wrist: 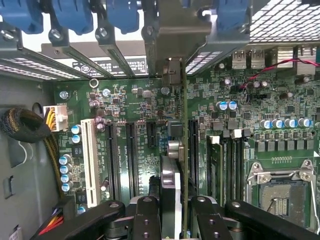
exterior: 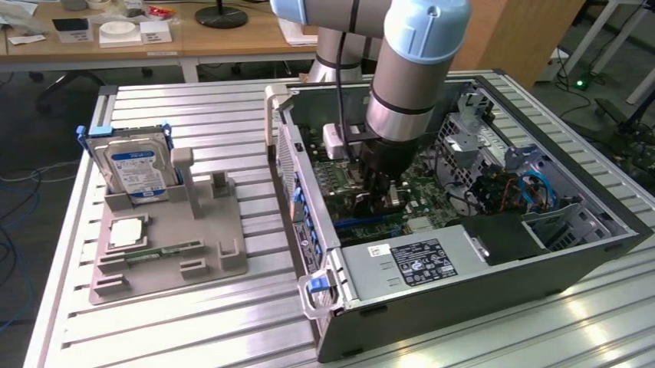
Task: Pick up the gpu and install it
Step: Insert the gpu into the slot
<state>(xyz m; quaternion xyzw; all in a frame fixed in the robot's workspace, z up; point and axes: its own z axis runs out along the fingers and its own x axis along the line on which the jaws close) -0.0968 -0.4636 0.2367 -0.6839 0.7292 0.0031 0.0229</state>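
The fingers (wrist: 176, 220) clamp the gpu (wrist: 184, 165) edge-on, holding it upright over the motherboard (wrist: 135, 105) inside the open computer case (exterior: 492, 264). Beyond, the card's bracket end reaches the case's rear slots (wrist: 125, 45).

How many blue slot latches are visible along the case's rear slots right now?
4. Three blue latches sit side by side on one side of the gpu; the fourth is on the other. Another may be hidden behind it.
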